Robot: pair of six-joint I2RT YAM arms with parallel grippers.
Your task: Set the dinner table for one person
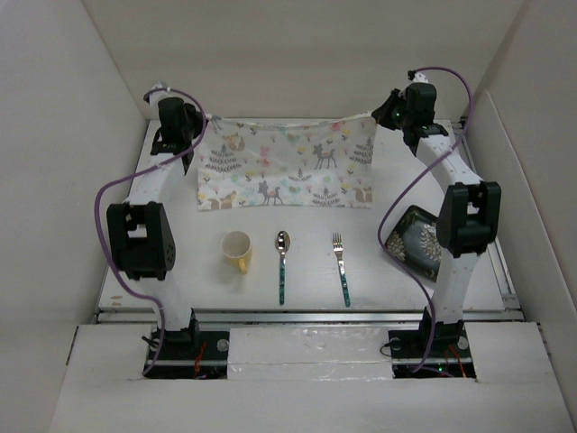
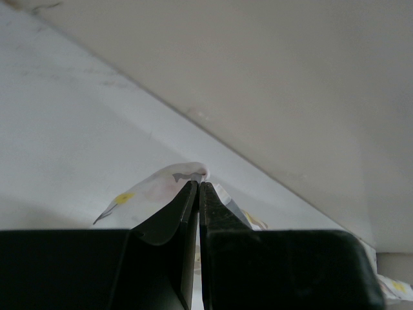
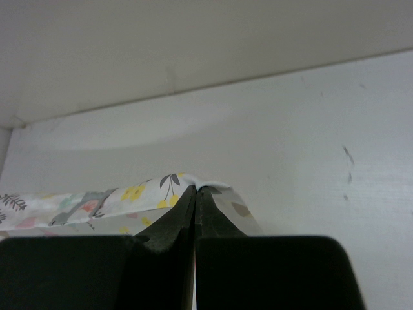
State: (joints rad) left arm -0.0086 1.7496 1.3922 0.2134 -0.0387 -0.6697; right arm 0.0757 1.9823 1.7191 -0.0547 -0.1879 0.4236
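- Left pincer (image 2: 198, 184) is seen clamped shut on the 10 o'clock corner of the printed placemat (image 1: 284, 167); the right pincer (image 3: 196, 189) is clamped shut on its 2 o'clock corner.
- The placemat is held spread over the 12 o'clock part of the white worktop (image 1: 306, 221), which fills the walled bay ahead of both arm bases.
- A yellow cup (image 1: 236, 250), a spoon (image 1: 282, 262) and a fork (image 1: 340, 262) are lined up at 6 o'clock of the placemat. A dark patterned plate (image 1: 415, 239) is lying at 4 o'clock, partly hidden by the right arm.
- The step in hand is judged to be the laying of the placemat.
- Next, both corners should be released together while still well above the worktop, letting the placemat fall onto it.
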